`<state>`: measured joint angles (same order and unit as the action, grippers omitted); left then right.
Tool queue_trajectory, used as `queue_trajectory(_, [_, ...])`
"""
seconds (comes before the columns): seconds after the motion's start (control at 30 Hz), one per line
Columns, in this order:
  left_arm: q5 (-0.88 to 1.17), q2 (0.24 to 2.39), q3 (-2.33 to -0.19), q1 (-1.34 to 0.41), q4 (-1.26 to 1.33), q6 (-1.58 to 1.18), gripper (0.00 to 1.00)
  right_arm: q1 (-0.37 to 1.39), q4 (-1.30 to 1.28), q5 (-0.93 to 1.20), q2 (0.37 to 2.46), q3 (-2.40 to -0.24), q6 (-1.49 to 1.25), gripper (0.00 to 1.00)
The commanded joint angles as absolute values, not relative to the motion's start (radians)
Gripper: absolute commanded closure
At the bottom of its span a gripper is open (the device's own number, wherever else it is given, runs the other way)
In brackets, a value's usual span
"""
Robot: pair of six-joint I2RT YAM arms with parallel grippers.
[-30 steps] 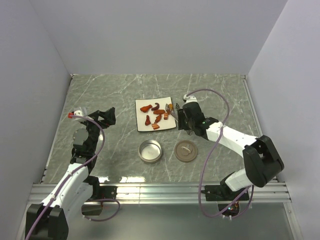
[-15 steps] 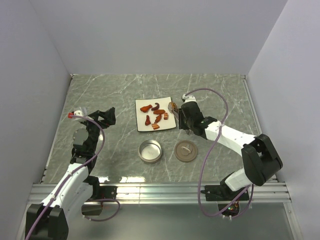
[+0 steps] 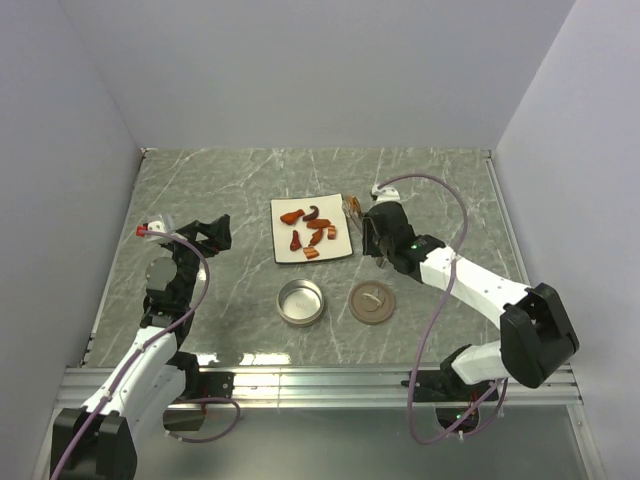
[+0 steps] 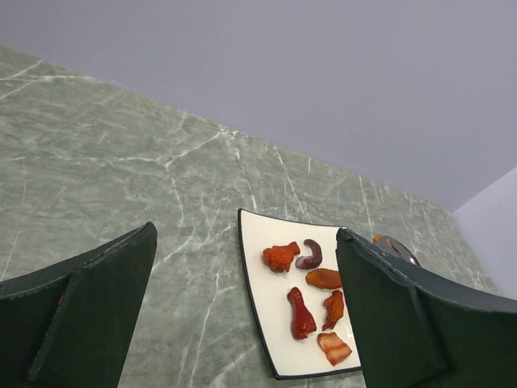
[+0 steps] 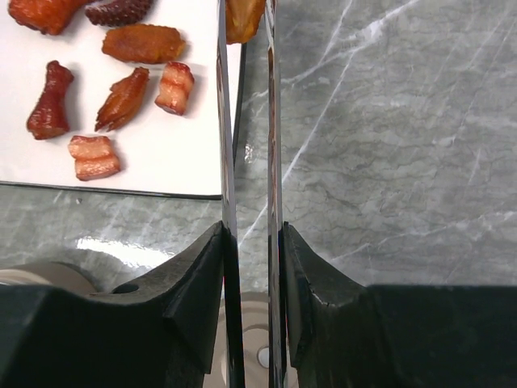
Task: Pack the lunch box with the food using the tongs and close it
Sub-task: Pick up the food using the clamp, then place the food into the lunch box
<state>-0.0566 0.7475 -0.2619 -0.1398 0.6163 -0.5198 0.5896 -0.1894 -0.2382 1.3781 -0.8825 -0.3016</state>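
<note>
right gripper [image 5: 246,242]: clamped on the tongs [image 5: 224,162], squeezing the two thin arms nearly together, with nothing else in its fingers.
tongs, long axis: runs from the fingers out along the right edge of the white plate [image 5: 161,153], nearly parallel to it. the tips are at the plate's far right corner.
orange piece [image 5: 245,18]: pinched between the tong tips, right at the plate's right edge. how high it hangs above the plate i cannot tell.
food [image 3: 311,253]: seven more pieces lie loose on the plate, spread from its far left corner to its near edge.
lunch box [image 3: 301,301]: open, standing just off the plate's near edge, below the plate's middle. it looks empty from above.
lid [image 3: 372,301]: flat, handle up, off the plate's near right corner. it is beside the lunch box but not touching it.
key relation: from the tong tips the lunch box lies back past the plate's near edge and to the left, so the tongs point away from it. the tips would likely have to draw back and swing left across the plate's near right corner.
left gripper [image 3: 205,232]: well left of the plate, fingers spread wide, holding nothing.
nearer arm: the right one, since it already carries the piece.
risk: only the slim tips hold the piece, so it may slip on the way.
</note>
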Motion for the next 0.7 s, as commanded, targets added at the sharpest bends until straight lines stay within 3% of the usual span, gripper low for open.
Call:
queue_trajectory(0.0, [-0.043, 0.735, -0.258, -0.135, 0.647, -0.534, 0.01, 0.595, -0.166, -0.235, 1.327, -0.882, -0.299, 0.69])
queue_trajectory(0.33, [-0.040, 0.765, -0.275, -0.135, 0.637, -0.535, 0.01, 0.637, -0.155, -0.114, 1.148, -0.798, -0.287, 0.68])
queue_trajectory(0.67, [-0.031, 0.792, -0.288, -0.135, 0.620, -0.543, 0.01, 0.833, -0.155, -0.043, 0.922, -0.634, -0.368, 0.69])
